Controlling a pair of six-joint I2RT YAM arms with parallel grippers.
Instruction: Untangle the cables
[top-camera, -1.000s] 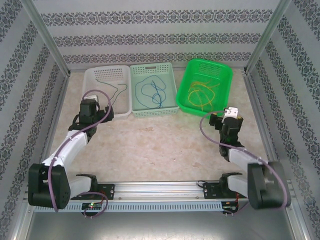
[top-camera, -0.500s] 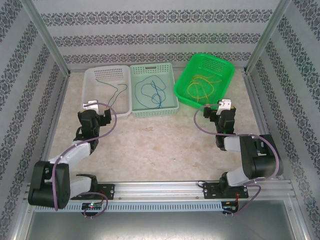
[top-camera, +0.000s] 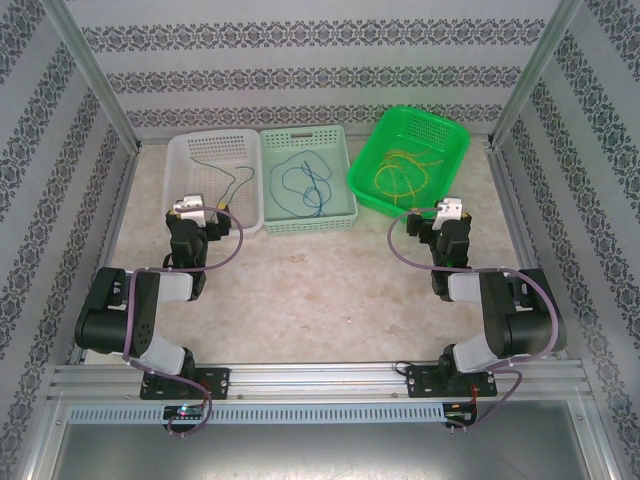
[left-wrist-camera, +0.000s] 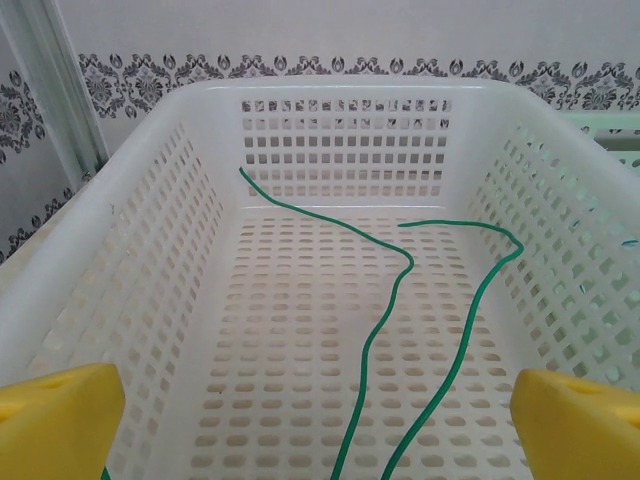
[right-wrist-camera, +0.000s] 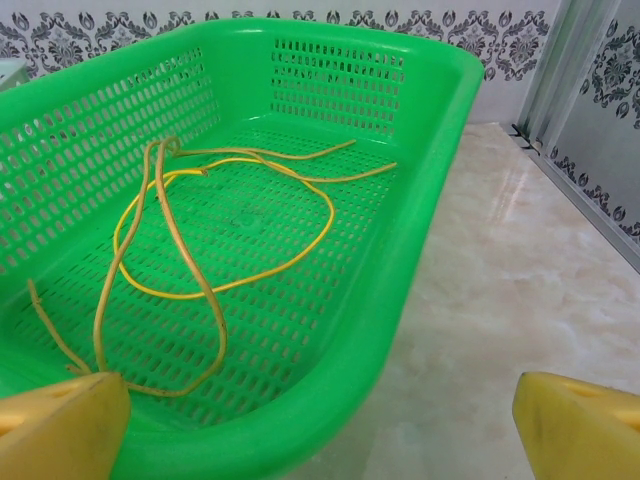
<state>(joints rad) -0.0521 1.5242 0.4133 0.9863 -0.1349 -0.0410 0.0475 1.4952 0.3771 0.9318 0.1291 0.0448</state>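
Cables lie apart by colour in three baskets at the far side of the worktop. A green cable rests on the floor of the white basket on the left. In the left wrist view it shows as two thin strands that bend across the perforated bottom, and whether they join lower down cannot be told. A blue cable curls in a loose loop inside the pale mint basket in the middle, which stands touching the white one. Yellow cables lie in the bright green basket on the right. Their loops cross one another near its left wall, and one long arc reaches toward the middle of the floor. That basket sits skewed to the other two, just beside the mint one.

The left claw hangs at the near end of the white basket, its yellow fingertips spread wide with nothing between them. The right claw hovers at the near corner of the green basket, partly over bare worktop, equally wide and empty. Neither claw touches a cable.
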